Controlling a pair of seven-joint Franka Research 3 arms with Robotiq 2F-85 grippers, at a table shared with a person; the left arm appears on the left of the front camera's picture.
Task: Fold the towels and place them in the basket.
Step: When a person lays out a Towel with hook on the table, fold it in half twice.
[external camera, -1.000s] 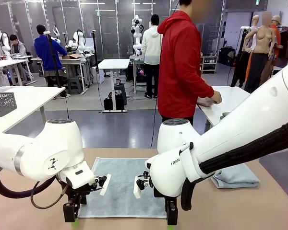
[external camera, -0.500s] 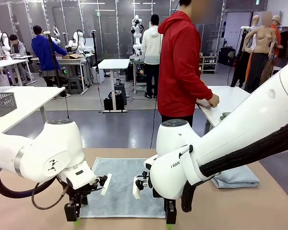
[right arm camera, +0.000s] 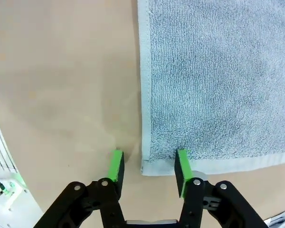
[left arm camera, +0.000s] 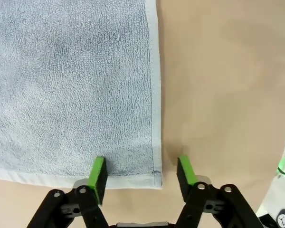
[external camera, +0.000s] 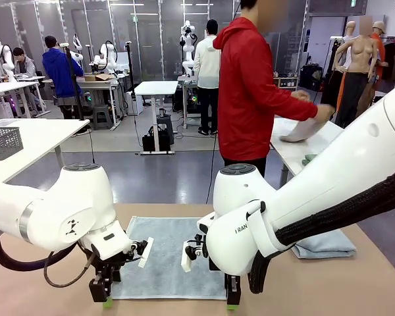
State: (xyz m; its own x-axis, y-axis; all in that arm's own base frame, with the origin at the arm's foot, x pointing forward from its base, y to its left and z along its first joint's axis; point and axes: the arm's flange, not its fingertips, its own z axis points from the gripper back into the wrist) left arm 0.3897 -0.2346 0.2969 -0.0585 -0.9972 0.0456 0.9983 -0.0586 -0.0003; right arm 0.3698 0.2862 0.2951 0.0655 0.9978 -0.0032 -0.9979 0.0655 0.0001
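The tan table [external camera: 355, 289] took up the whole foreground. On the far side a person [external camera: 247, 99] in a red hoodie was turned away, holding a pale cloth [external camera: 301, 130] over a white side table [external camera: 296, 155].

The spread towel [external camera: 171, 253] lay flat in the middle of the tan table, and a folded towel [external camera: 326, 243] sat off to the robot's right, well apart from it.

The left gripper [left arm camera: 141, 168] was down at one near corner, jaws apart. One pad [left arm camera: 98, 172] was on the terry and the other on bare table just past the hem, nothing pinched.

The right gripper [right arm camera: 148, 164] did the same at the other near corner. Its jaws had a narrower gap and straddled the hem, not clamped.
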